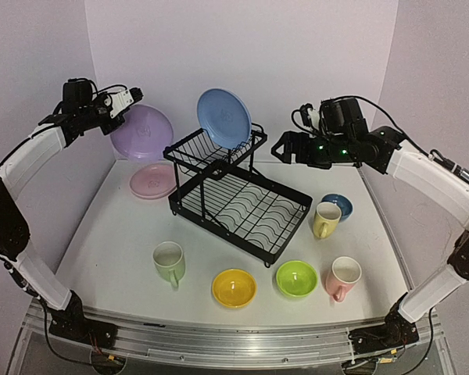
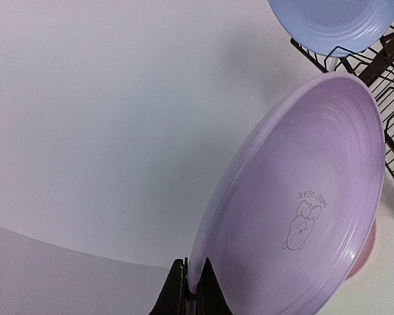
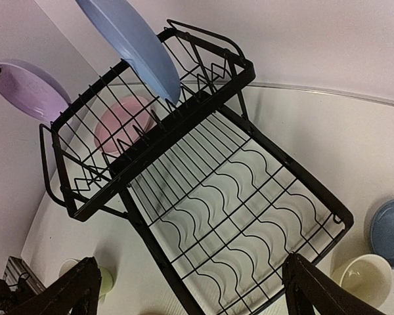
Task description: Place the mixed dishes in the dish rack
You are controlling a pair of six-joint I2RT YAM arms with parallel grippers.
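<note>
Barely begun: only the blue plate upright on the dish rack upper shelf. Pinches the lavender plate by its rim in the left gripper, jaws nearly closed on it, aloft left of the rack. Hangs the right gripper above the rack, jaws wide, empty. Leaves the pink plate, three mugs and three bowls on the table. Reads "SWEET DEAR" beside a cartoon animal on the lavender plate.
</note>
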